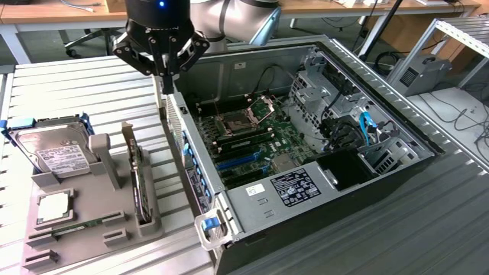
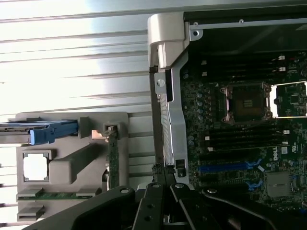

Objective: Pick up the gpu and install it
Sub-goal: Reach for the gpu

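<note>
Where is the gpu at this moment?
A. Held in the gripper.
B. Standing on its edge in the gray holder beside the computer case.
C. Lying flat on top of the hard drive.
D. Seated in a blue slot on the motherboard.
B: the gpu stands upright in a slot of the gray holder, while the shut gripper hangs over the computer case wall, apart from the card.

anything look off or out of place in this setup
Nothing looks spilled or broken. The graphics card stands on edge in the grey holder. One oddity: the socket frame on the motherboard is flipped open.
</note>
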Robot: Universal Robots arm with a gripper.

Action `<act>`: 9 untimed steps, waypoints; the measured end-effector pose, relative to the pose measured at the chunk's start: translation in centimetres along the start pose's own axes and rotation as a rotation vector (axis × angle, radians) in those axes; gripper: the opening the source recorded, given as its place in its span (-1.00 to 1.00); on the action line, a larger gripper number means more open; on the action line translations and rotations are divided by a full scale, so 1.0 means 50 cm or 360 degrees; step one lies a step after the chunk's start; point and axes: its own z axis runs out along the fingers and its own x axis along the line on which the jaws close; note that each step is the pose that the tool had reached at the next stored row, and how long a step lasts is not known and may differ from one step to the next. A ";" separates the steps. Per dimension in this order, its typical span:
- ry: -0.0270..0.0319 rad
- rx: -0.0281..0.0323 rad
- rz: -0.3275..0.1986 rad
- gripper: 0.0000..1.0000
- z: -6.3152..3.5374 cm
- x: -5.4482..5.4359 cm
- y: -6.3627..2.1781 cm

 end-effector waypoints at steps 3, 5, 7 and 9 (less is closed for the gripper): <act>0.00000 0.00000 0.0000 -0.79 0.000 0.002 0.000; 0.00000 0.00000 0.0000 -0.79 0.000 0.004 0.000; 0.00000 0.00001 0.0000 -0.79 0.000 0.006 0.000; 0.00000 0.00000 0.0000 -0.79 0.000 0.007 -0.001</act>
